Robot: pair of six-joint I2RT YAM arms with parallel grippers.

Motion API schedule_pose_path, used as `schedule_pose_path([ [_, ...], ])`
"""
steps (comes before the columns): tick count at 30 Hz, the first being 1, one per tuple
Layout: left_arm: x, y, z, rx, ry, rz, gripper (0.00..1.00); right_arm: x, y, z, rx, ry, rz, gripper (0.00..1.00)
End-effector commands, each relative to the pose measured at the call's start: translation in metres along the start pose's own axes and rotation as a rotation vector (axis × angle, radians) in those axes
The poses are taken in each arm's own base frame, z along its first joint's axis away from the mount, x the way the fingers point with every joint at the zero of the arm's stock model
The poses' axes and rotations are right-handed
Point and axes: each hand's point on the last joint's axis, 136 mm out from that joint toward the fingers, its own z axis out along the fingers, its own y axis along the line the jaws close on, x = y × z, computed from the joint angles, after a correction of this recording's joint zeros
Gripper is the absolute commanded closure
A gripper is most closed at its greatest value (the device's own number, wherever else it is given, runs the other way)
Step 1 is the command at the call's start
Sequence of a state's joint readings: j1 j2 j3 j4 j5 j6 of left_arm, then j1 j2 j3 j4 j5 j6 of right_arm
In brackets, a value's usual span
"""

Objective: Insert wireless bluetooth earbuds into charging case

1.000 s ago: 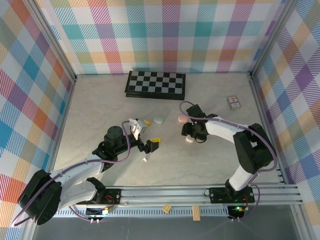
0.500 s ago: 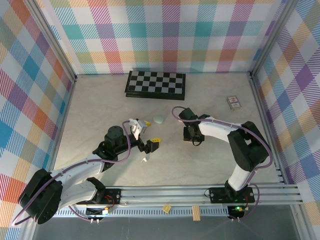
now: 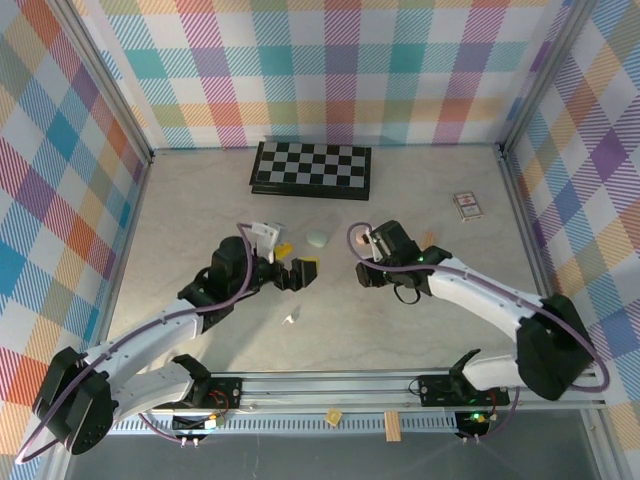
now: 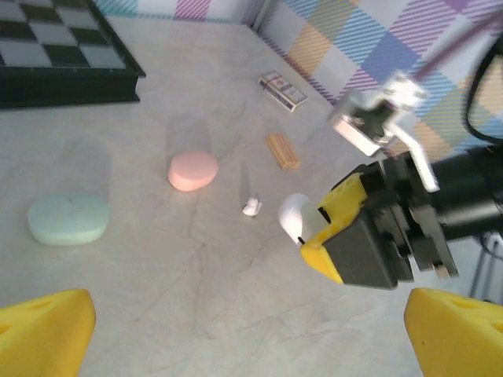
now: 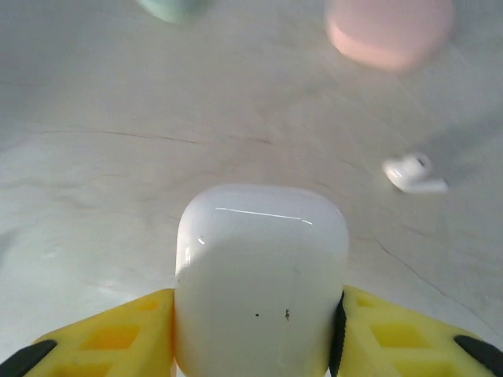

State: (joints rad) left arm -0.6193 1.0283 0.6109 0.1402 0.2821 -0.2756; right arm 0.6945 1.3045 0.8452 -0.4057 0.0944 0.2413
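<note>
Bright checked walls stand round a pale stone table (image 3: 190,210), and a black and white chessboard (image 3: 311,168) lies at its 12 o'clock edge. The left gripper (image 3: 294,262) has its jaws spread wide with nothing in them. The right gripper (image 3: 368,265) has its jaws pinching the white case (image 5: 259,275) by its two sides, near the middle of the table. That case looks shut, so I think the job has hardly begun: no earbud is in it yet. It has to be opened, and the buds have to be picked up and put in. In the right wrist view a pink case (image 5: 389,31) lies at 1 o'clock from the white one, all blurry, and a mint case (image 5: 169,6) at 11 o'clock is cut off by the top edge. One white earbud (image 5: 415,174) lies on the table at 2 o'clock. The bottom of the white case is cut off too, so its lid line is hard to see. A tiny white speck (image 3: 291,318) at 6 o'clock from the left gripper may be another bud, but it is too small to tell.
</note>
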Motion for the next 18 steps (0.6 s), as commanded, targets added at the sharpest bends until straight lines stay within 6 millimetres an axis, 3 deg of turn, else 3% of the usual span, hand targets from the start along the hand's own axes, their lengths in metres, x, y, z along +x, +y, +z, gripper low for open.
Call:
schedule_pose_path([
  [1,0.027,0.006,-0.013,-0.105,0.236,-0.259,0.0,-0.011,0.036,-0.02,-0.141,-0.082,-0.211,0.56],
  [8,0.034,-0.019,-0.005,-0.049,0.412,-0.529,0.13,-0.024,0.078,-0.052,-0.281,-0.173,-0.374,0.56],
  [18,0.023,-0.053,0.023,0.136,0.405,-0.654,0.36,-0.022,0.095,-0.056,-0.359,-0.196,-0.415,0.57],
])
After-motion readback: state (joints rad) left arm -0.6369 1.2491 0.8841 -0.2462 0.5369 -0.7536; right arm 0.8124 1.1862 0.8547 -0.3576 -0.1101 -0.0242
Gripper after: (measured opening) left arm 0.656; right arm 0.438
